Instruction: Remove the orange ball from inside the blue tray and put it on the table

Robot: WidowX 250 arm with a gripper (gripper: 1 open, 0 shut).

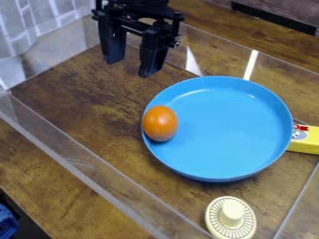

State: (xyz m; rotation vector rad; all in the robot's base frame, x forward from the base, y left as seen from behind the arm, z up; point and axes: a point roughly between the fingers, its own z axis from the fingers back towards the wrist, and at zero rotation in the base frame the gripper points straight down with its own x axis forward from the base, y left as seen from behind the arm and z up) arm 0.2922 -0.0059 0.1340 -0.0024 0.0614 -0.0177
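Orange ball point(159, 123) below gripper point(133, 53)
Gripper: fingers wide apart, nothing held; ball inside blue tray point(218, 128).

- Arm point(140, 11): cut off, top edge.
- Yellow block point(305, 139): right end out of frame.
- Blue item point(6, 222), lower-left corner: cropped, unidentifiable.
- Tray point(222, 121): part hidden behind ball point(159, 123).

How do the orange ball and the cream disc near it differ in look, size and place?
The orange ball is plain, bright orange and round; the cream disc is pale, with a ridged rim and a raised knob. The ball is smaller across than the disc. The ball lies inside the blue tray, by its rim, while the disc sits outside it. Both have a round outline, and the gripper holds neither.
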